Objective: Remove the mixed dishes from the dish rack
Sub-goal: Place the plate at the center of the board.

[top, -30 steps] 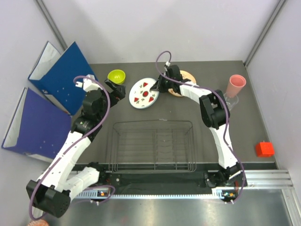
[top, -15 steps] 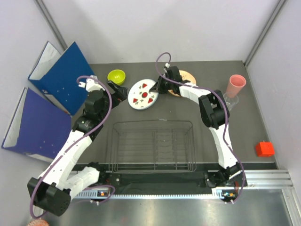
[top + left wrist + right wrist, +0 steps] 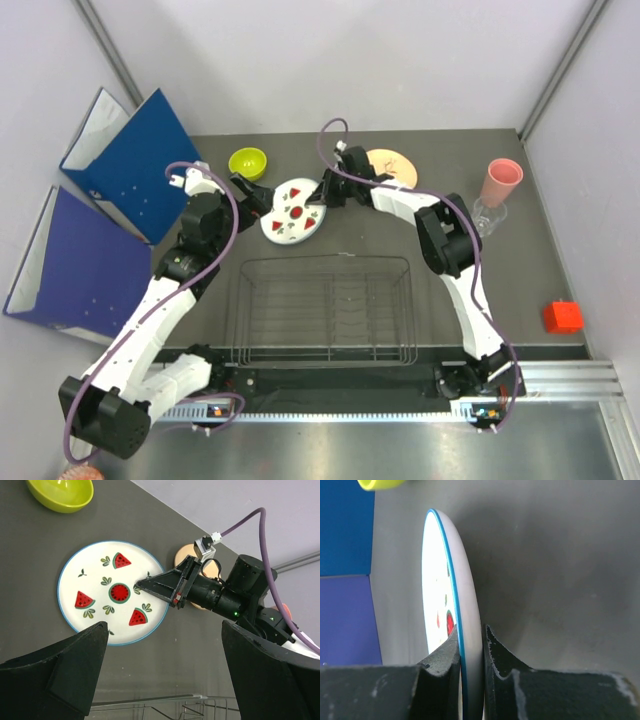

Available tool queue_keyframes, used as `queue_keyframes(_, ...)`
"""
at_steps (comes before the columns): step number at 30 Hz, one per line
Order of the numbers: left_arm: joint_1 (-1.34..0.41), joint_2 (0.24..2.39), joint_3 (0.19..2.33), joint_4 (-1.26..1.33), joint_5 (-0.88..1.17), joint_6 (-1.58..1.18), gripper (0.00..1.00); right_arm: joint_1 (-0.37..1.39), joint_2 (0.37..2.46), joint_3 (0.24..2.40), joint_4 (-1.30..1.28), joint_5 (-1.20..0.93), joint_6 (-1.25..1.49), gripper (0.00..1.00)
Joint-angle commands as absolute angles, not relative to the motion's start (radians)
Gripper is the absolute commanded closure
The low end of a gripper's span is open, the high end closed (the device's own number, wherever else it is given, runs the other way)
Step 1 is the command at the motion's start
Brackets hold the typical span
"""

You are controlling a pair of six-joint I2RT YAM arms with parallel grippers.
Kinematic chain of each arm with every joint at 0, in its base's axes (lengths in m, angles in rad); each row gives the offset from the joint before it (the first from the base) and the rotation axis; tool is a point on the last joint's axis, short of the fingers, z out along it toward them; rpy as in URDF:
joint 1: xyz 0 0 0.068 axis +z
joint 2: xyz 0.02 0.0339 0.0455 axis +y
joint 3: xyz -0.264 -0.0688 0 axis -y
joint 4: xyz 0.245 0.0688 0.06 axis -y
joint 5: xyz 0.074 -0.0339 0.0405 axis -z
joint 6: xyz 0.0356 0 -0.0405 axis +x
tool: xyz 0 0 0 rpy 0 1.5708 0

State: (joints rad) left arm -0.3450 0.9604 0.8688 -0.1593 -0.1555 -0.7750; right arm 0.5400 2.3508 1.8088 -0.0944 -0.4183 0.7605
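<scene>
The right jaws pinch the rim of the white watermelon plate (image 3: pixel 292 212), low over the table (image 3: pixel 530 270) just beyond the dish rack (image 3: pixel 325 310) — the left jaws gape wide nearby. Best to settle it flat, clear of the green bowl (image 3: pixel 248 160), before letting go.

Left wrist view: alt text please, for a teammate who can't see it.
The right arm's black tool pinches the rim of a white round plate with red watermelon marks. A small lime-green bowl sits upper left; the left tool below is open.
</scene>
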Motion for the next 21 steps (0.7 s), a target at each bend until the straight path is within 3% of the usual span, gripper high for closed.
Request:
queue_keyframes(1, -0.345, 0.951, 0.862, -0.141, -0.141, -0.775, 0.01, 0.555, 2.324, 1.855, -0.141, -0.417, 0.729, 0.87)
queue_keyframes(3, -0.345, 0.953, 0.864, -0.141, -0.140, -0.773, 0.01, 0.555, 2.313, 1.855, -0.166, -0.378, 0.710, 0.72)
queue_keyframes(6, -0.345, 0.959, 0.864, -0.135, -0.130, -0.773, 0.01, 0.554, 2.301, 1.865, -0.230, -0.319, 0.677, 0.59)
queue_keyframes(12, -0.345, 0.966, 0.865, -0.137, -0.120, -0.778, 0.01, 0.551, 2.296, 1.890, -0.331, -0.200, 0.620, 0.51)
queue_keyframes(21, -0.345, 0.974, 0.861, -0.140, -0.114, -0.778, 0.01, 0.549, 2.260, 1.904, -0.423, -0.006, 0.537, 0.49)
